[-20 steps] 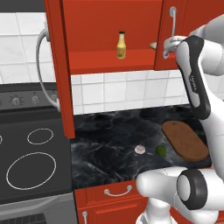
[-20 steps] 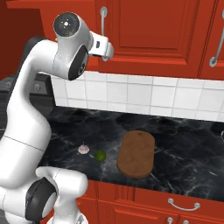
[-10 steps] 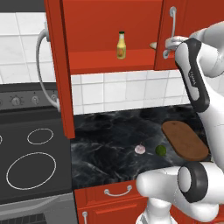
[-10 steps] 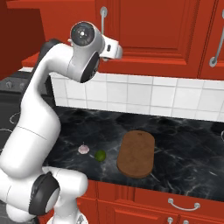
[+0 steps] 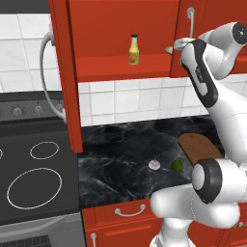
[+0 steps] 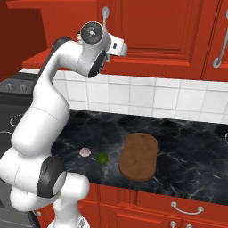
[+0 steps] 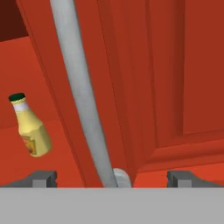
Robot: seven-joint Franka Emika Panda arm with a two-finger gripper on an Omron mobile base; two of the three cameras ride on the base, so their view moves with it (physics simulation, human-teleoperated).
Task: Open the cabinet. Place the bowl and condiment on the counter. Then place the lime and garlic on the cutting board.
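Note:
The red cabinet (image 5: 120,29) has its left door (image 5: 61,82) swung open and its right door (image 5: 193,34) shut. On the inner shelf stands the yellow condiment (image 5: 134,49), also at the left of the hand view (image 7: 29,127). A beige sliver of the bowl (image 5: 168,49) peeks out beside the right door's edge. My gripper (image 5: 177,46) is at that door's lower end, open, and its tips (image 7: 111,178) straddle the foot of the silver handle (image 7: 81,92). On the black counter (image 6: 187,147) lie the garlic (image 6: 84,152), the lime (image 6: 102,158) and the cutting board (image 6: 139,156).
A dark stovetop (image 5: 29,178) with white rings lies left of the counter, below the open door's long handle (image 5: 46,72). White tiles (image 6: 147,98) back the counter. Red drawers (image 6: 178,207) run under its front edge. Another shut cabinet door (image 6: 218,40) hangs further right.
My arm's upper joints have shifted right in the right base view, carrying the hand closer to the right door's handle. The jaws have stayed wide. Things on the counter and the shelf have not moved.

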